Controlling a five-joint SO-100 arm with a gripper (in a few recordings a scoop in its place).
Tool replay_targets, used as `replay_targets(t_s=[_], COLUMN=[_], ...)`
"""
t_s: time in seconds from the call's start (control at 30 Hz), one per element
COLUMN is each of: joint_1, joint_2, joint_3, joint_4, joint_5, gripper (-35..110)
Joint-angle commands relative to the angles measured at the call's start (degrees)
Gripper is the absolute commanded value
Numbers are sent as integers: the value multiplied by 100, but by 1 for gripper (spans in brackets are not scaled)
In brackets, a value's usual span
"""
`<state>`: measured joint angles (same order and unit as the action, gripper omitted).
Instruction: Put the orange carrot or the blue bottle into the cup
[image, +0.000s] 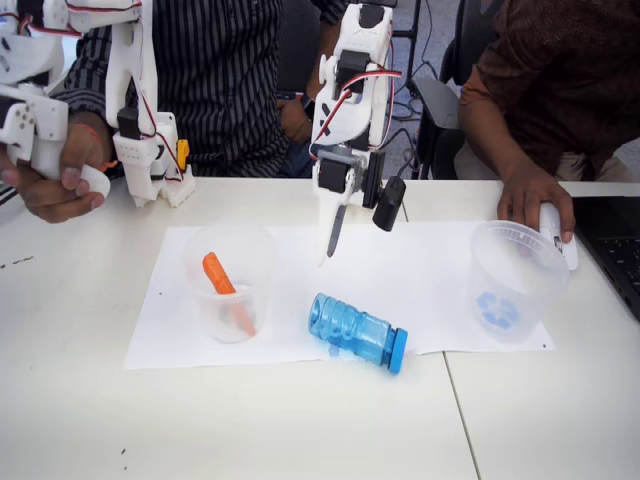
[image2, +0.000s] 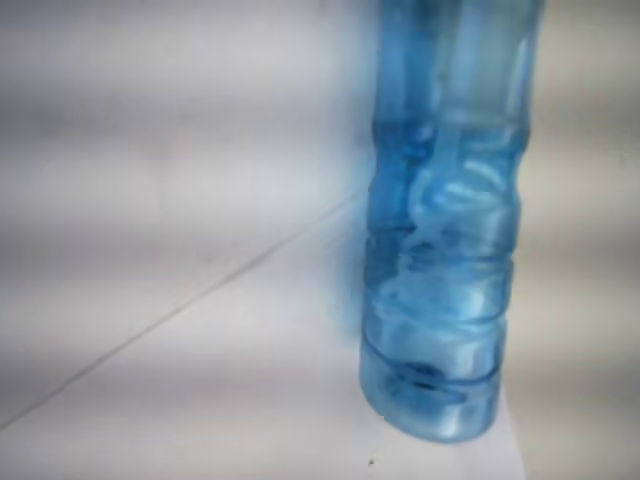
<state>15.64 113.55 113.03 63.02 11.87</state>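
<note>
On the white paper sheet (image: 420, 270), the blue bottle (image: 358, 333) lies on its side just in front of me, its cap pointing right and toward the near edge of the bench (image: 300, 430) in the fixed view. My wrist view has its ribbed body (image2: 440, 250) close up and blurred, its base end lowest in the picture. My fingers (image: 333, 232) hang above the paper, just behind the bottle, pointing down; they look close together with nothing between them, though I cannot tell the gap for sure from this side.

I judge the step to be the reach and grasp of the bottle. To do it well I should spread the fingers wider than the body, come down over its middle, and set them across it, not along it, so the ribs give a firm seat. A round bottle lying down may roll when nudged, so both fingers should meet it together.

To the right, well apart, stands the cup (image: 515, 280) with the blue mark on its base, a person's hand (image: 535, 200) resting beside its rim. After the lift I must swing right and tip the bottle in base first.

To the left, the orange carrot (image: 218, 277) already leans inside another clear cup (image: 228, 285).
</note>
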Motion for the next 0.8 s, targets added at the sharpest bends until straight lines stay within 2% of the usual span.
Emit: replay_targets(t_s=[0.0, 0.57, 0.77], joint_1=[44, -483, -483], joint_2=[-158, -1222, -1222], joint_3=[-967, -1521, -1521], joint_4=[299, 413, 413], joint_5=[404, 545, 536], gripper=[29, 29, 38])
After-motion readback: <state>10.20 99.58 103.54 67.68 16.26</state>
